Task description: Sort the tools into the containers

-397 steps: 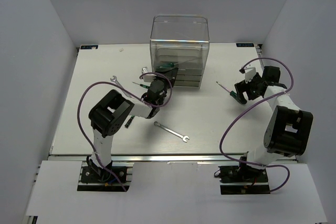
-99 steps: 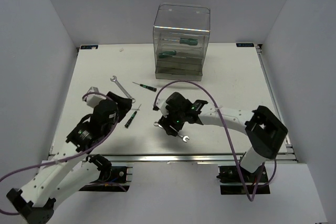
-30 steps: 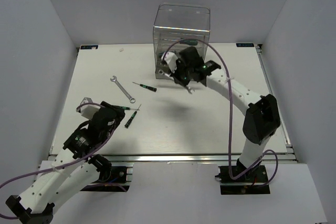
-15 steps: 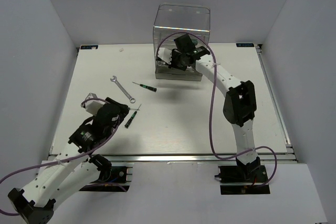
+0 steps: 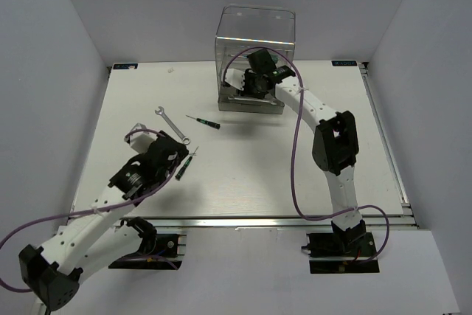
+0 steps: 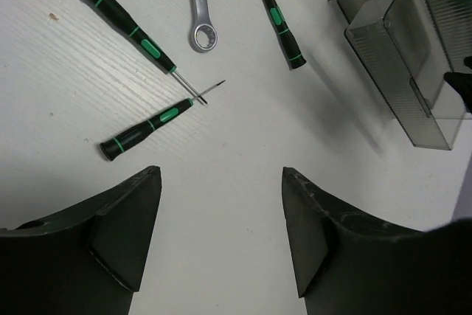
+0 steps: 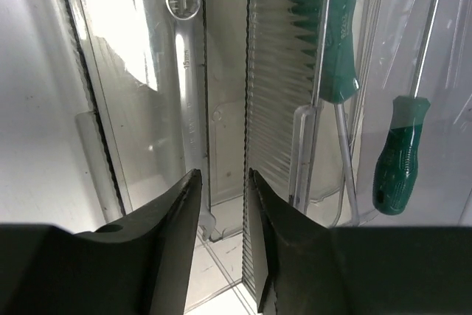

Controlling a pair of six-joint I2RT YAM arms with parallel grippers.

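Note:
My right gripper (image 5: 247,88) reaches into a pulled-out drawer (image 5: 254,102) at the foot of the clear container box (image 5: 254,31). Its jaws (image 7: 223,175) stand slightly open. A silver wrench (image 7: 188,94) lies in the drawer just left of them, free of both fingers. Two green-handled screwdrivers (image 7: 332,35) (image 7: 398,153) lie in drawers to the right. My left gripper (image 5: 175,155) hovers open (image 6: 219,175) over the table. Ahead of it lie three green-and-black screwdrivers (image 6: 133,29) (image 6: 144,132) (image 6: 284,27) and a wrench (image 6: 200,12).
In the top view the loose wrench (image 5: 172,122) and one screwdriver (image 5: 203,122) lie left of the box. The white table (image 5: 295,160) ends at a rail along the near edge. Grey walls stand on three sides.
The right gripper carried the wrench up to the box, and its jaws have parted, leaving the wrench in the drawer. The left arm has drawn back from the box toward the small screwdrivers.

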